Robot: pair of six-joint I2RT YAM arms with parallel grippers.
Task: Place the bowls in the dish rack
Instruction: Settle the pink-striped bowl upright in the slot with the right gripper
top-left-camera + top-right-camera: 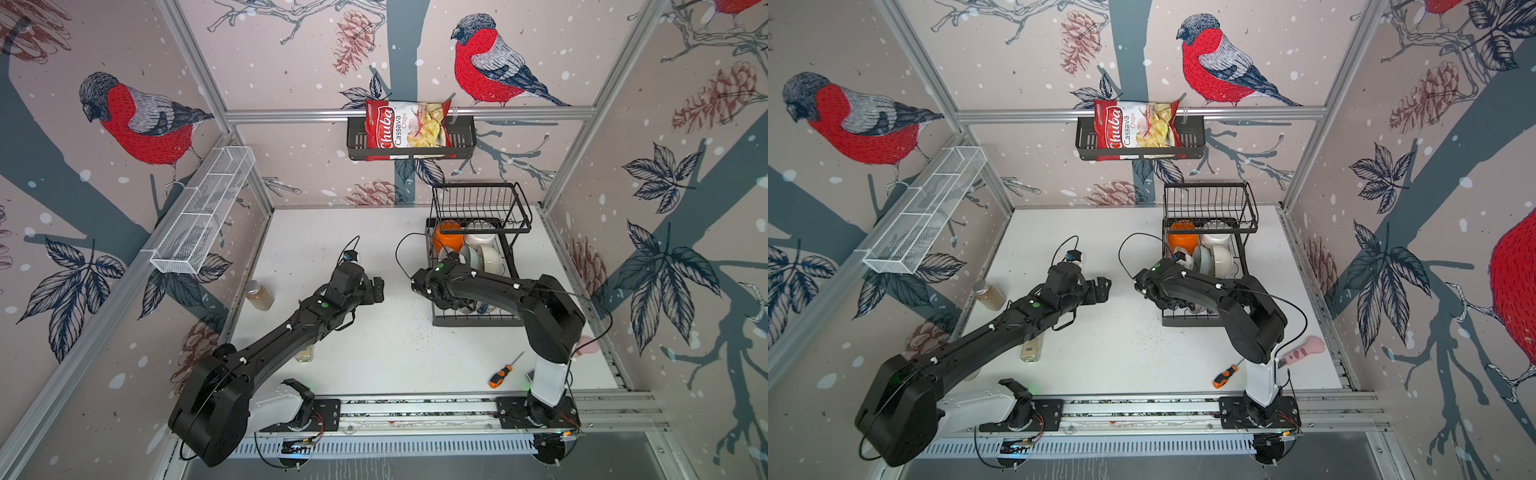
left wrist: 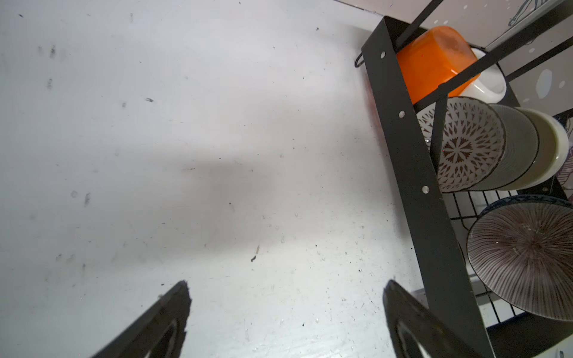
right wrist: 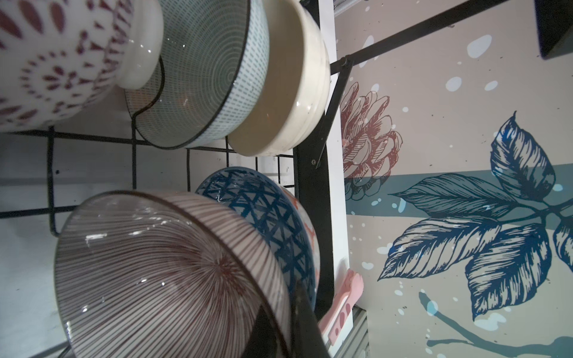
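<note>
Inspecting the dish rack [image 1: 473, 322], we find the right gripper [image 3: 288, 310] pinched shut on the rim of the striped bowl [image 3: 161, 272] in the rack's lower tier, just beside the blue lattice bowl [image 3: 266, 210]. Beside the rack, the left gripper [image 2: 286, 285] gapes wide and empty. We judge the risk is toppling, if the striped bowl is released before a divider catches it.

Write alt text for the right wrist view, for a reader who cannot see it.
The right gripper pinches the rim of a striped bowl standing on edge in the dish rack, a blue lattice bowl close behind it. Farther along, a red-patterned bowl, a pale green bowl and a cream bowl stand in a row.
</note>
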